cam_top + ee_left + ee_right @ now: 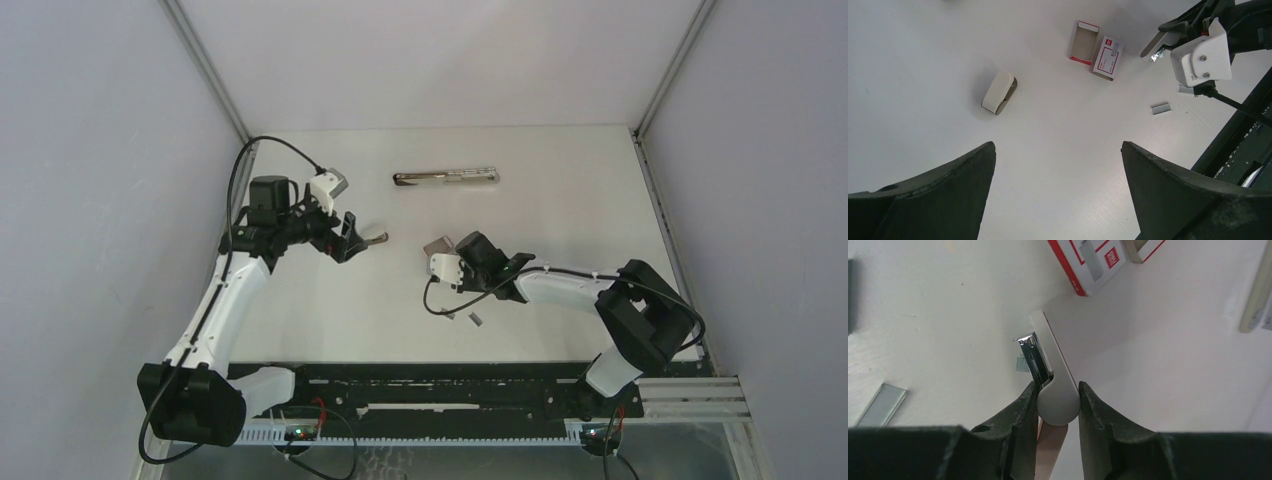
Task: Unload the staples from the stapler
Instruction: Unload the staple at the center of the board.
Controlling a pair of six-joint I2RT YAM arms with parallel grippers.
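Note:
My right gripper [1058, 386] is shut on the rounded end of a white stapler [1050, 360], held above the table with its metal staple channel [1035, 357] showing. It also shows in the top view [462, 250] and in the left wrist view [1173, 30]. A grey staple strip [1021, 363] lies just beside the channel. Another strip [882, 402] lies on the table, also seen in the top view [476, 318] and in the left wrist view [1161, 108]. My left gripper [1058, 145] is open and empty above the table, left of centre [352, 235].
A red-and-white box [1109, 56] and its open tray [1084, 42] lie by the right gripper [438, 245]. A small cream object [999, 93] lies in front of the left gripper. A long metallic object [445, 177] lies at the back.

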